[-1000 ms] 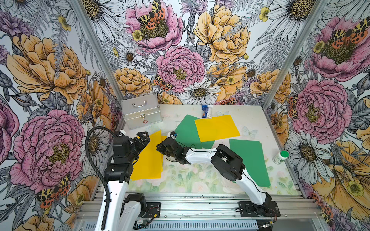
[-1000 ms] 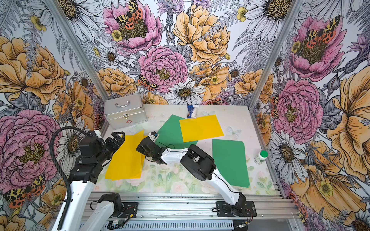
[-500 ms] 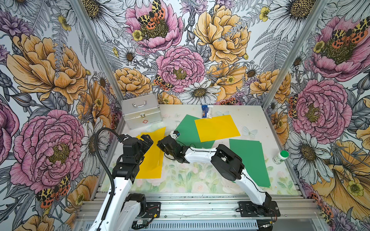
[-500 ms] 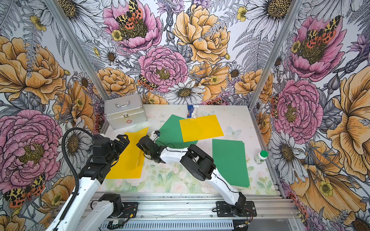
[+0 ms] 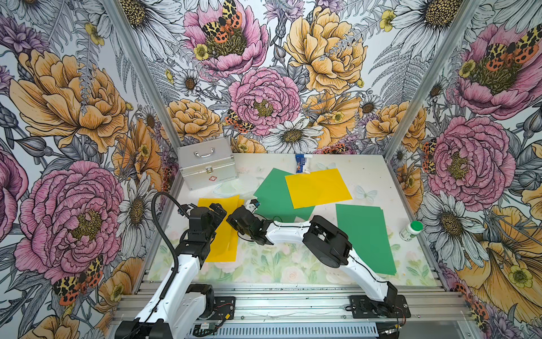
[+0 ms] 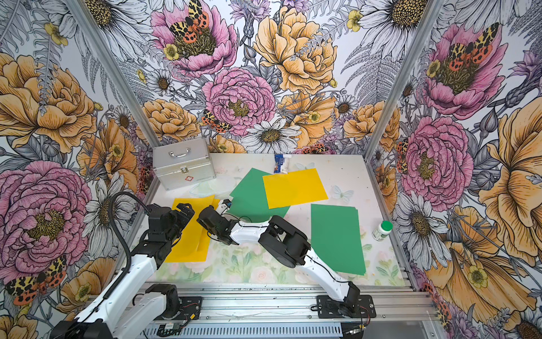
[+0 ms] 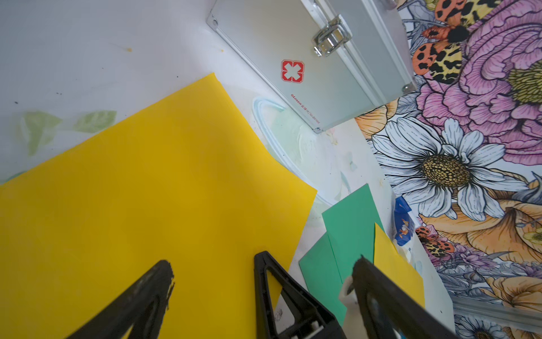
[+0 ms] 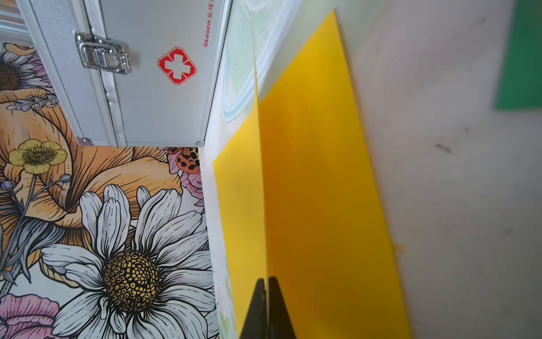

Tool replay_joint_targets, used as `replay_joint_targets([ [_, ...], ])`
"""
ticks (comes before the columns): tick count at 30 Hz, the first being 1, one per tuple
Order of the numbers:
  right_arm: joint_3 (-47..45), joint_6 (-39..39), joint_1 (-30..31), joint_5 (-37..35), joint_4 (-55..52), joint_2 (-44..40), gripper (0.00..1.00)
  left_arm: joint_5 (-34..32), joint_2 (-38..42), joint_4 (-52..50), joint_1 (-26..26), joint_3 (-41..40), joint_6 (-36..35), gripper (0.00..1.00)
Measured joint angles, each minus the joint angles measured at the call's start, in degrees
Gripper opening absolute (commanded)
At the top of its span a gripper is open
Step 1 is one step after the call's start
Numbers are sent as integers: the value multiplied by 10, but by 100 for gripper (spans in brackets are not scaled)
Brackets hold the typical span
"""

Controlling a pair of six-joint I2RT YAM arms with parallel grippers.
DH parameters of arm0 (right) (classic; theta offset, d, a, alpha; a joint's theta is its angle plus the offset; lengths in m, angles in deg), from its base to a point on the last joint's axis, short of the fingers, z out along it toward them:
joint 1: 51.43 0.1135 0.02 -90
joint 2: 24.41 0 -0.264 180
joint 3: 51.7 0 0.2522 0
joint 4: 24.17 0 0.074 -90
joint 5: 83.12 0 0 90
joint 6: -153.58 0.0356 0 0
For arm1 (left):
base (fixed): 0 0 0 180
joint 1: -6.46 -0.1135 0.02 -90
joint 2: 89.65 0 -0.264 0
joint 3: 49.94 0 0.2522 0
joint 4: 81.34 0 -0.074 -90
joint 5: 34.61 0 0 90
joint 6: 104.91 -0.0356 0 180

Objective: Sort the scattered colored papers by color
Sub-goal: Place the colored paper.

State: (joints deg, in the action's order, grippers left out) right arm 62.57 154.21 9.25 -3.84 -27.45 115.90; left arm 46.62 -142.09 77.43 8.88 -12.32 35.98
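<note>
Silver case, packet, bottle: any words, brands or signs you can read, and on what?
"GLosen": red lettering on the front of the silver case.
A red-and-white cross sign: same front, no words.
Characters after "GLosen": too small to read.
Print on the blue-and-white packet: blurred, unreadable.
Label on the green-capped bottle: too small to read.

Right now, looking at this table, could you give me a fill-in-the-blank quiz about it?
The right gripper pinches the near sheet, coloured ____.
The left gripper, close by, has its jaws ____.
The far yellow sheet partly covers a lower sheet, coloured ____.
The silver case bears a red ____.
Missing words: yellow, open, green, cross.
</note>
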Motion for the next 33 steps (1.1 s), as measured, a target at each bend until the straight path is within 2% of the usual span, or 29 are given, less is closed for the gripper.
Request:
replay_joint_targets([
  [15, 0, 0, 0, 0, -11, 1, 0, 1, -135, 106, -19, -30, 13, 98],
  [25, 0, 1, 0, 1, -15, 1, 0, 38, -183, 126, -41, -32, 52, 98],
  [27, 0, 3, 0, 2, -15, 1, 9, 45, -188, 126, -42, -28, 58, 98],
  [29, 0, 6, 0, 5, -16, 1, 27, 54, -192, 125, -45, -24, 62, 98],
  [33, -2, 8, -2, 10, -20, 0, 48, 64, -193, 125, -46, -23, 64, 98],
])
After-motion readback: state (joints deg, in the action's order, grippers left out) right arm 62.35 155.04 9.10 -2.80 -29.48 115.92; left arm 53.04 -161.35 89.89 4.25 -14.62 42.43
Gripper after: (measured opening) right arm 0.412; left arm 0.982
